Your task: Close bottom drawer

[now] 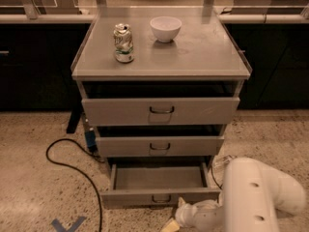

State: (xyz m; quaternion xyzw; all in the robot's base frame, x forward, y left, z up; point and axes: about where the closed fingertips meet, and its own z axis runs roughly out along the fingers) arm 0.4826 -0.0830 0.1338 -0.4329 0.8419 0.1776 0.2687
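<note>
Dim amber light — sheen on cabinet top (203,47) — claw (170,224) at bottom edge

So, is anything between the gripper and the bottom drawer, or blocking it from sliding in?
Nothing visible. The bottom drawer is open with a bare tray, and the gripper sits just below its front strip, nothing between.

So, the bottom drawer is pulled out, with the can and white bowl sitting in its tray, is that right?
Not quite: the camera view shows the can and white bowl on the cabinet top. The bottom drawer is pulled out; the gripper is low, just before its front.
</note>
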